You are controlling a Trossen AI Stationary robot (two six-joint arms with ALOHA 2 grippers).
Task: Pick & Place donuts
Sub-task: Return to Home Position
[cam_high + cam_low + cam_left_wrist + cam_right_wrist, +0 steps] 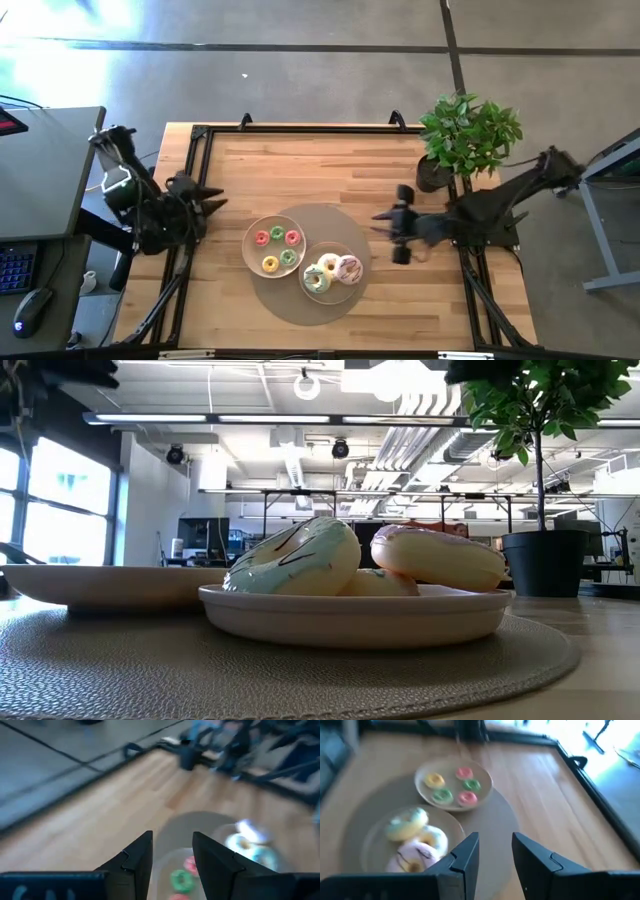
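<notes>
Mini donuts (277, 249) and big donuts (333, 271) sit on plates (247, 240) between my arms, right gripper (495, 842) nearer, left gripper (172, 840) at the table (300, 160) edge, both parted, seemingly empty despite blur.

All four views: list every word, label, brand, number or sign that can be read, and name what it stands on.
None can be read in any view.
The donuts, plates, mat and plant pot: no lettering shows.
The keyboard beside the table: keys too small to read.
The left gripper and right gripper: no legible marking.
The room behind, low view: nothing legible.
</notes>
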